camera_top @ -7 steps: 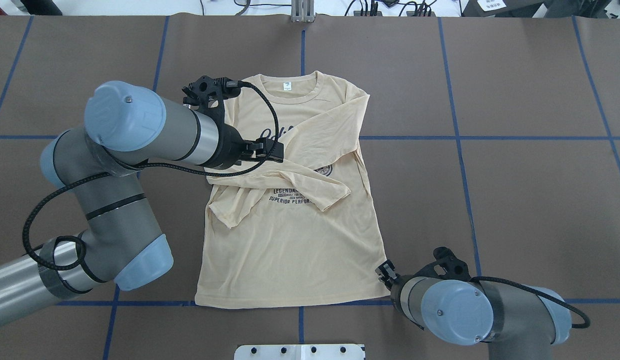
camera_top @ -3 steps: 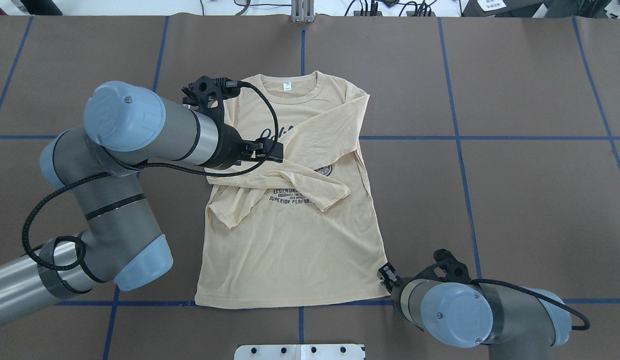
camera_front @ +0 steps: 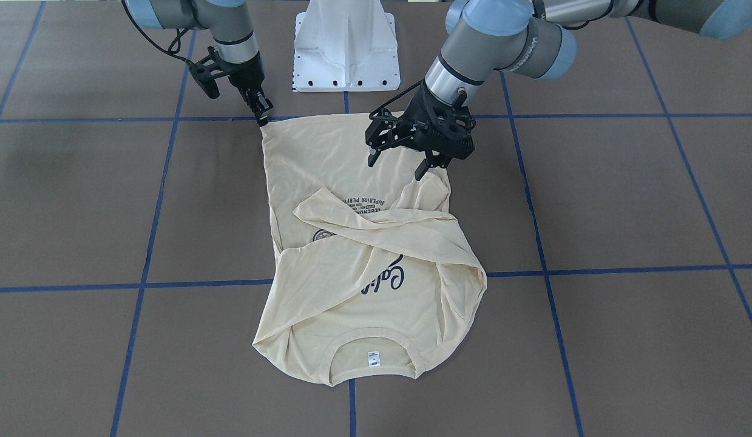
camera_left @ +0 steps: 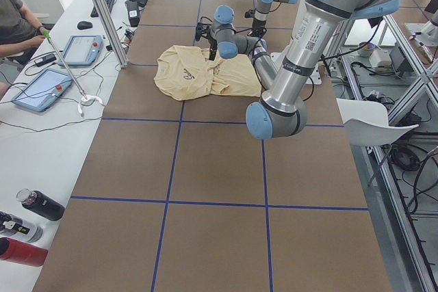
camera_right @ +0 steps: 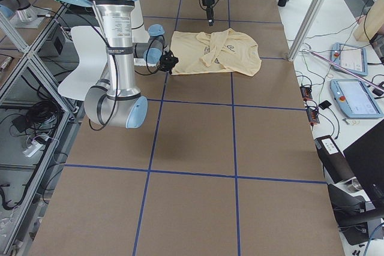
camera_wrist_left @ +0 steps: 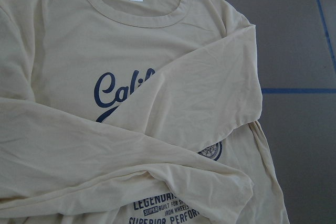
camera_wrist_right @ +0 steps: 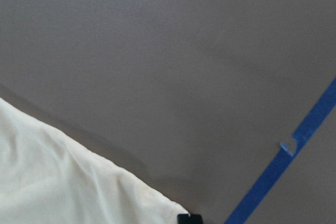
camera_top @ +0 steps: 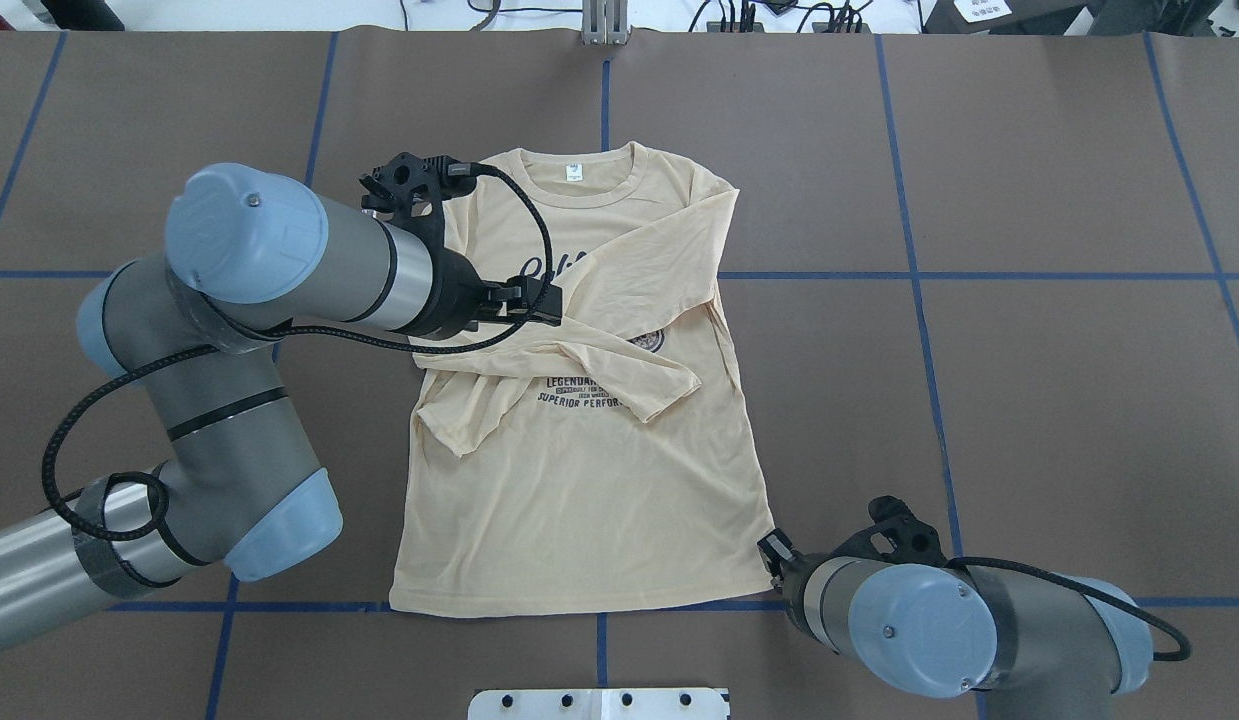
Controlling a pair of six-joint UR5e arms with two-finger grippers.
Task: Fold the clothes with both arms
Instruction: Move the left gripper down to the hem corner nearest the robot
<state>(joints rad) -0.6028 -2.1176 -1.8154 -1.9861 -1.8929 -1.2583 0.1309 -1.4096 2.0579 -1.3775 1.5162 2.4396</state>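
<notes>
At the centre of the brown desk (camera_top: 1029,400) lies the cream T-shirt (camera_top: 579,480), sleeves crossed over its navy print. Toward the upper left of the front-facing frame, the right arm's fingers (camera_front: 262,113) pinch its hem corner, while the left arm's fingers (camera_front: 425,165) hang spread open over the sleeves.

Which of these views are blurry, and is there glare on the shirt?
Right wrist-mounted view: soft and out of focus, the T-shirt corner washed out pale. Left wrist-mounted view: sharp, print readable. Overhead exterior view: even light, no glare on the cloth. Exterior front-facing view: only faint shadows in the sleeve folds.
</notes>
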